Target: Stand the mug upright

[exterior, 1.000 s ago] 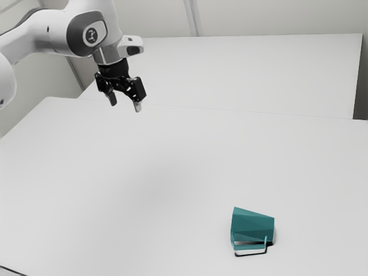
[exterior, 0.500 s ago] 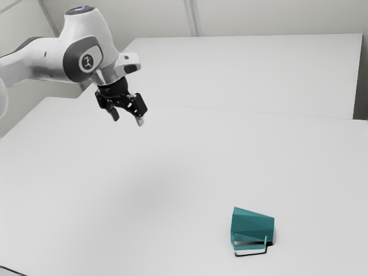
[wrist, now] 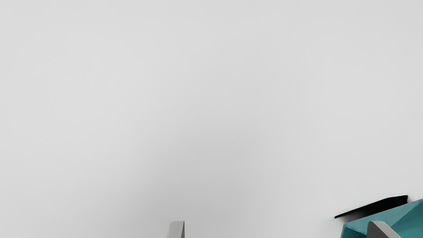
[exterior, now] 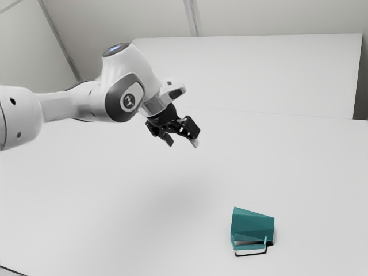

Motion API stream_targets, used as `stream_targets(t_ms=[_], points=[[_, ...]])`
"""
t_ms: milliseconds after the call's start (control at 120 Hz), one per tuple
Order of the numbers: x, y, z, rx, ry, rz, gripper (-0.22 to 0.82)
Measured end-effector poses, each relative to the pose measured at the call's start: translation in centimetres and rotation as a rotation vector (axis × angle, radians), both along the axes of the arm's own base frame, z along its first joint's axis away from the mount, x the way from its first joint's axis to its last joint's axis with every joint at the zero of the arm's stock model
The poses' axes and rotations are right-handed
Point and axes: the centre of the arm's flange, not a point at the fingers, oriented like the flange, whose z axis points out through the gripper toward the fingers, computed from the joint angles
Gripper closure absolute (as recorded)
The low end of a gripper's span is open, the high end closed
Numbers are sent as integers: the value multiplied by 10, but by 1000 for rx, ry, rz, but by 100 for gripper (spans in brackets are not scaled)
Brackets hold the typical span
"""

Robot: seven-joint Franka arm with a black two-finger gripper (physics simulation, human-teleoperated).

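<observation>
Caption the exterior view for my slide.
Open tool hovering above a white table, a teal mug lying on its side.

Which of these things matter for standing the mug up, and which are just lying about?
For the job:
teal mug, on its side
pincer, open, away from the mug

Just there:
white table, under the mug
thin dark line, exterior view's lower left corner; unclear what

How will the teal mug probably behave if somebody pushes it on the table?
The mug lies on its side, so it may rock or roll a little. Its protruding handle would probably stop a full turn. The straight, undented walls suggest a stiff body that should slide over the table without bending.
</observation>
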Motion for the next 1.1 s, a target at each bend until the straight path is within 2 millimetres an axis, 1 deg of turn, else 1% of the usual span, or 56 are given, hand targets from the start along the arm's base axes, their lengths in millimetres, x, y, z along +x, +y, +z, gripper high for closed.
stream_targets(t_ms=[100,158,208,325,375,467,508,575,692,775,983,1100], points=[[-2,-25,-18,-7,8,-12,0],[-2,-36,-27,-17,14,-10,0],[-1,-39,-34,-30,18,5,0],[8,-39,-50,-55,8,55,0],[8,-46,-53,-69,0,63,0],[4,-65,-53,-99,-16,68,0],[1,-70,-56,-105,-16,73,0],[-7,-73,-62,-114,-5,85,0],[-34,-85,-70,-118,19,82,0],[-45,-92,-72,-120,29,80,0],[-81,-89,-77,-100,53,80,1],[-94,-89,-83,-90,68,81,1]])
